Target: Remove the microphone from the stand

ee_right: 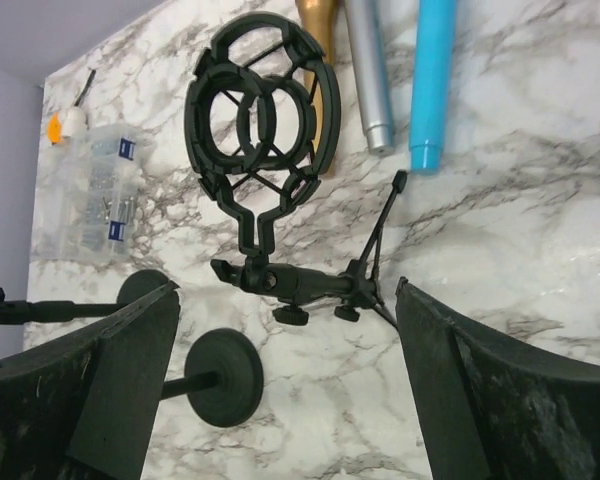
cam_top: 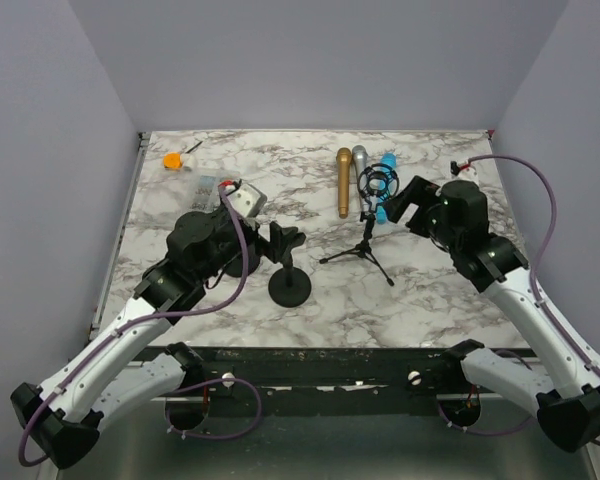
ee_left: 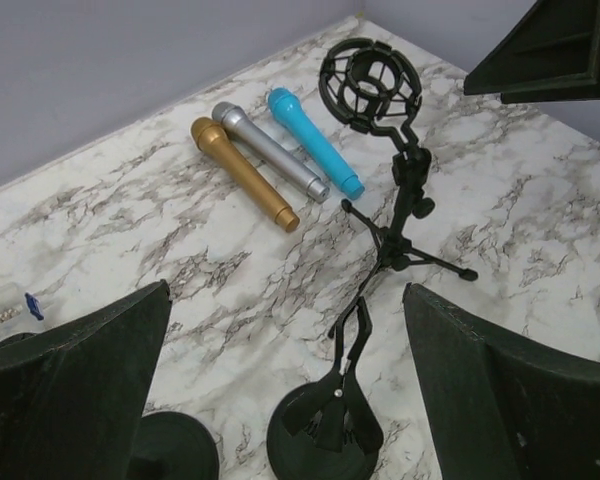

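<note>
We see three microphones lying flat on the bench [cam_top: 230,310] toward its far side, side by side and none in a stand: the gold microphone [cam_top: 343,182] on the left, the silver microphone [cam_top: 361,168] in the middle and the blue microphone [cam_top: 389,160] on the right, heads toward the far wall. In the top view the blue one runs partly behind the black shock mount [cam_top: 377,183], which sits atop the tripod stand [cam_top: 366,246] just in front of the three.

The right claw [cam_top: 400,200] hangs just to the right of the shock mount, fingers spread and pinching nothing. From its wrist camera the stand's neck lies between the two fingers [ee_right: 110,390], but we cannot tell whether either touches it.

The left claw [cam_top: 283,240] is also spread and holds nothing. It hovers over a round-base stand [cam_top: 290,285] with a clip on top, left of the tripod. A second round base [ee_right: 225,378] shows nearby in the right wrist view.

At the far left of the bench lie a clear box [ee_right: 90,190] and an orange object [cam_top: 172,159].
</note>
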Robot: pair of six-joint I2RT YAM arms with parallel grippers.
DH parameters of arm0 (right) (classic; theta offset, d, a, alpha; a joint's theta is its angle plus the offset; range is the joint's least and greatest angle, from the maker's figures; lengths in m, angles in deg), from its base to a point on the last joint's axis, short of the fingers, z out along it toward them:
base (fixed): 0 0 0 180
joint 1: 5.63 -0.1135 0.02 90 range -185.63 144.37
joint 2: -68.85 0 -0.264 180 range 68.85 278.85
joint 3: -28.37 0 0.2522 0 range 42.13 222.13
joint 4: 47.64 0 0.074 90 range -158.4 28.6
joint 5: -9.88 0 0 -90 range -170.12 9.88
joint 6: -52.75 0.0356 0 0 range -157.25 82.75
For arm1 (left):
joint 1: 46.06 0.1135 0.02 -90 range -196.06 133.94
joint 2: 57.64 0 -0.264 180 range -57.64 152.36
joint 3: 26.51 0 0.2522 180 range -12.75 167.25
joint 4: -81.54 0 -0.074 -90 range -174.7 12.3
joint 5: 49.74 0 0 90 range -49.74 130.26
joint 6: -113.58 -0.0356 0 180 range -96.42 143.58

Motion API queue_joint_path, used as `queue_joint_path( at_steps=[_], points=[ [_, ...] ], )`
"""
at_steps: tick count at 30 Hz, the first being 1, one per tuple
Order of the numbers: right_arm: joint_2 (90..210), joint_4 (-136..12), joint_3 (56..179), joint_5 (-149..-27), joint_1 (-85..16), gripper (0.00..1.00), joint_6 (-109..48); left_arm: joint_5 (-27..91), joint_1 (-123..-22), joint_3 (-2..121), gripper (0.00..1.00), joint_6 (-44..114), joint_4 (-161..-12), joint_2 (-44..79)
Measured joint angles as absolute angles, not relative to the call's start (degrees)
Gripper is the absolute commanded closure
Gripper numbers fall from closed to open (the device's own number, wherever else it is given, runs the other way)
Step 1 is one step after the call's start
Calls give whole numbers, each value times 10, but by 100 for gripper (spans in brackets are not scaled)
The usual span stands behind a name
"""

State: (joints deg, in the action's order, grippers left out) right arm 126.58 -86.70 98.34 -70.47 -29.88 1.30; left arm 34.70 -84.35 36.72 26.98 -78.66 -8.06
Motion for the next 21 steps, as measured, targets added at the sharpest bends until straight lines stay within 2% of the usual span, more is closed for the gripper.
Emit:
queue_joint_path(
  at_steps=[3,12,21],
  points=[
    [1233,-879,999,-689,-299,0,-19,349,-843,347,1,264,-806,-125],
    [1122,-880,1061,-651,-299,0,-125,386,-843,328,1,267,-841,-285],
    [1021,-879,1095,-589,-299,0,-179,454,-843,384,2,266,-809,-445]
  ],
)
